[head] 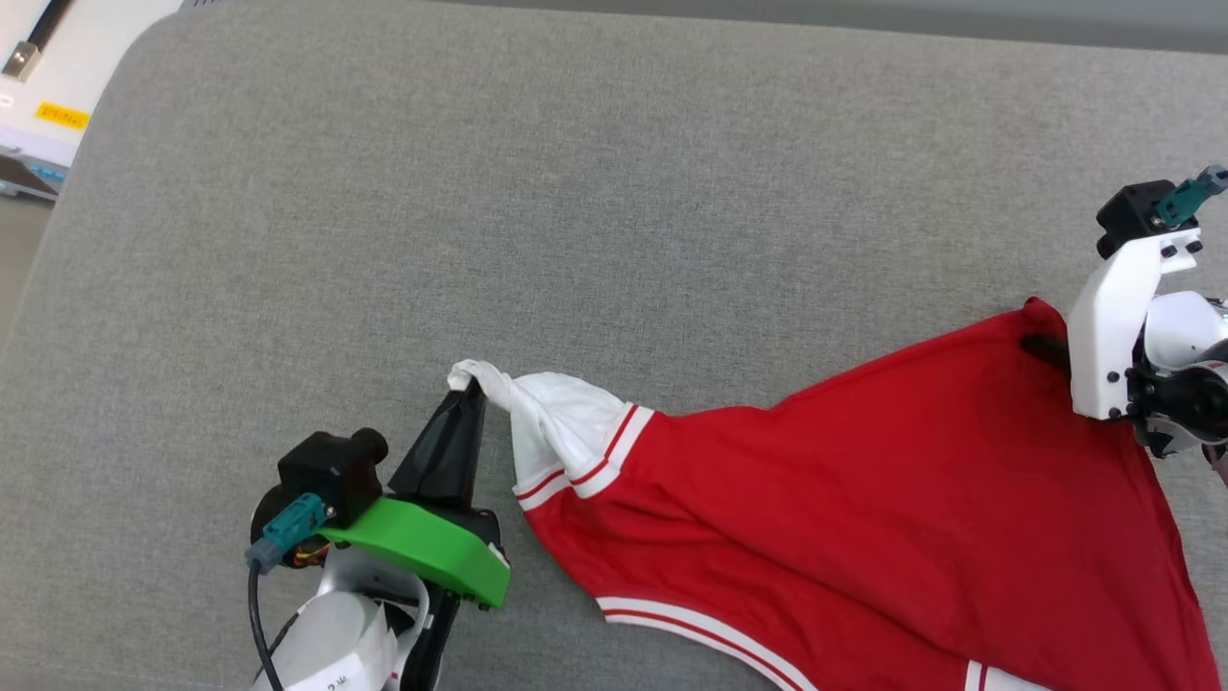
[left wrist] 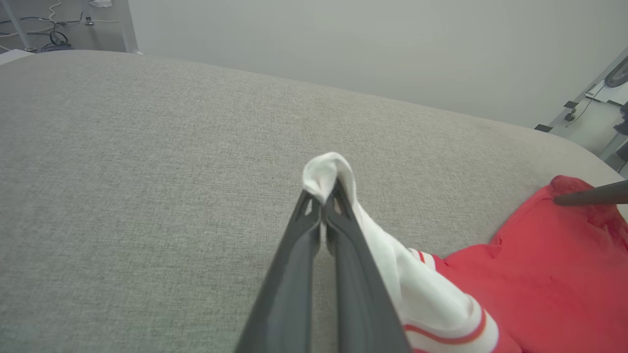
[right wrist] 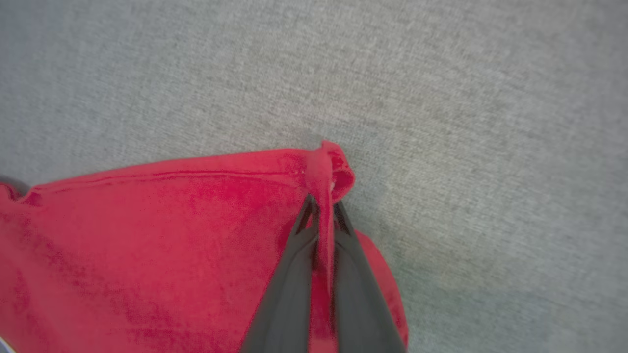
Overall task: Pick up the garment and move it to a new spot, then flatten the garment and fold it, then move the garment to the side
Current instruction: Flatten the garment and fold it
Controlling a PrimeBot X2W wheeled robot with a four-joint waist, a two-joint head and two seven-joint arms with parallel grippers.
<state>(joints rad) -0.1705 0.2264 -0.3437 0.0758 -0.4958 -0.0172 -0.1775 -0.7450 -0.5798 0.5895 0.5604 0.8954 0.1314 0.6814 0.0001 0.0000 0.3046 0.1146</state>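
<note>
While the left jaws pinch the white sleeve (head: pixel 566 413) tip and the right jaws clamp a red corner (right wrist: pixel 328 166), the garment (head: pixel 863 499) lies slack between them across the desk (head: pixel 480 192), toward its near right. Flattening seems to be the step in hand. The next move probably calls for raising both ends evenly, under tension.

Soft matt cloth garment (head: pixel 863 480), coarse woven cushion (head: pixel 576 192)
Fine knit against grainy weave; dull smooth plastic on left gripper (left wrist: pixel 323 208).

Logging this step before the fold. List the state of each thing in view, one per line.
garment: unfolded, slack between both grippers over the grey surface.
left gripper: shut on the tip of the white sleeve.
right gripper: shut on the garment's red edge.
</note>
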